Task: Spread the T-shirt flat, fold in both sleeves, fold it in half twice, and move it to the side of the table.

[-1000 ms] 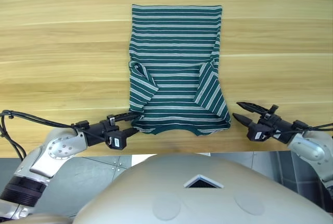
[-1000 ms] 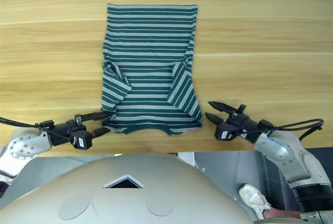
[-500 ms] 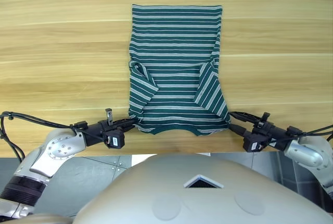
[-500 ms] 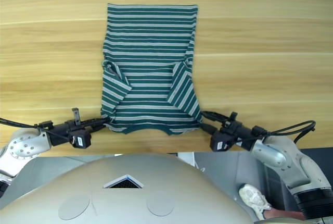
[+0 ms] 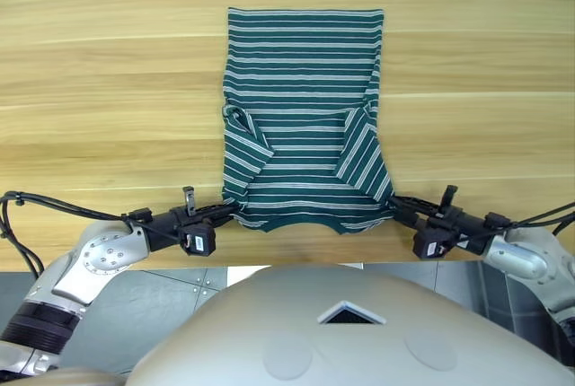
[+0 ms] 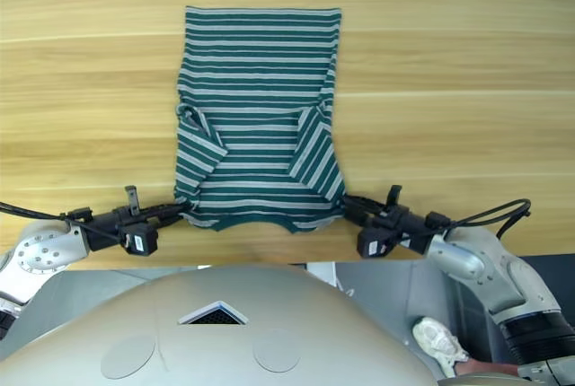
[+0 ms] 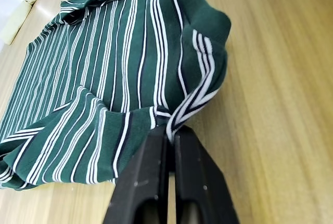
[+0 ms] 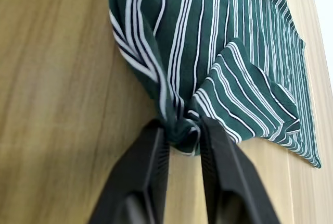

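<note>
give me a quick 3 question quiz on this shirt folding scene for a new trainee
1. True or false: both sleeves of the T-shirt are already folded in over its body.
2. The left gripper is: A open, clear of the cloth; B shut on the shirt's near corner; C shut on the far hem.
3. Which part of the shirt does the right gripper pinch?

Key: 1 true. 2 B. 3 The near corner on the robot's right, at the collar end.
</note>
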Motion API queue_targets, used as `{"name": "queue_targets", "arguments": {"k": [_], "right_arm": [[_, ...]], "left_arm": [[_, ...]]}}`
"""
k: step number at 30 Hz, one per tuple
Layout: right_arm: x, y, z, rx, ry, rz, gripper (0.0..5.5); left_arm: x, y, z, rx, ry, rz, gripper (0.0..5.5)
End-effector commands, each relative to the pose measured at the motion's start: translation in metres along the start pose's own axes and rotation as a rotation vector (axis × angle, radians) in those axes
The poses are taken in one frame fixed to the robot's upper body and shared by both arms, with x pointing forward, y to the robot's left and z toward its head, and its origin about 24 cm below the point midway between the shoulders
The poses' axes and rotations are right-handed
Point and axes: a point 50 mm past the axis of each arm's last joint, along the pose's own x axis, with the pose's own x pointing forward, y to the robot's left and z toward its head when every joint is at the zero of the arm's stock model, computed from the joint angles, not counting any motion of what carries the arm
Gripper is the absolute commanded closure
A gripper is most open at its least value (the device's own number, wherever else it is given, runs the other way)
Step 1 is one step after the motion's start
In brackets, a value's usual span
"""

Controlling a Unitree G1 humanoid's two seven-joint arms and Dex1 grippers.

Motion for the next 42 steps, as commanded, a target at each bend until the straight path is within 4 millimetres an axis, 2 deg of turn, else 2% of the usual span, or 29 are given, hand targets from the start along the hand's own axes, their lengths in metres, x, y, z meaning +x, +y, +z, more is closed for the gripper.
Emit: {"name": "queue_targets", "arguments": {"k": [1, 2, 8, 12, 14, 15, 19, 21, 27, 33, 37, 42], "right_arm": [[0.000, 0.012, -0.007, 0.017, 0.049, 0.083, 5.23], [0.000, 0.012, -0.007, 0.017, 0.050, 0.081, 5.46], [-0.006, 0.012, -0.004, 0.046, 0.045, 0.055, 5.50], [-0.018, 0.015, 0.007, 0.135, 0.008, 0.003, 5.50], [-0.023, 0.006, 0.014, 0.170, -0.013, -0.083, 5.50], [-0.023, 0.000, 0.016, 0.179, -0.022, -0.128, 5.50], [-0.012, -0.036, 0.013, 0.154, -0.059, -0.343, 5.50], [-0.002, -0.055, 0.007, 0.137, -0.057, -0.450, 5.50], [0.028, -0.105, -0.006, 0.096, -0.022, -0.644, 5.50], [0.068, -0.154, -0.020, 0.094, 0.012, -0.772, 5.50], [0.091, -0.172, -0.029, 0.092, 0.040, -0.792, 5.50], [0.102, -0.187, -0.038, 0.076, 0.066, -0.804, 5.50]], "left_arm": [[-0.002, -0.017, -0.007, -0.041, 0.054, -0.098, 5.50], [-0.002, -0.017, -0.007, -0.043, 0.052, -0.096, 5.50], [-0.001, -0.023, -0.002, -0.099, 0.014, -0.060, 5.50], [0.002, -0.043, 0.022, -0.213, -0.100, -0.035, 5.50], [0.001, -0.040, 0.030, -0.225, -0.138, 0.014, 5.50], [0.001, -0.032, 0.032, -0.222, -0.154, 0.053, 5.50], [0.005, 0.043, 0.025, -0.065, -0.195, 0.416, 5.50], [0.008, 0.068, 0.019, -0.021, -0.173, 0.539, 5.50], [0.021, 0.092, 0.004, -0.037, -0.135, 0.646, 5.50], [0.036, 0.127, -0.028, -0.078, -0.024, 0.755, 5.50], [0.045, 0.153, -0.036, -0.067, -0.021, 0.790, 5.50], [0.052, 0.181, -0.043, -0.071, -0.016, 0.843, 5.50]]}}
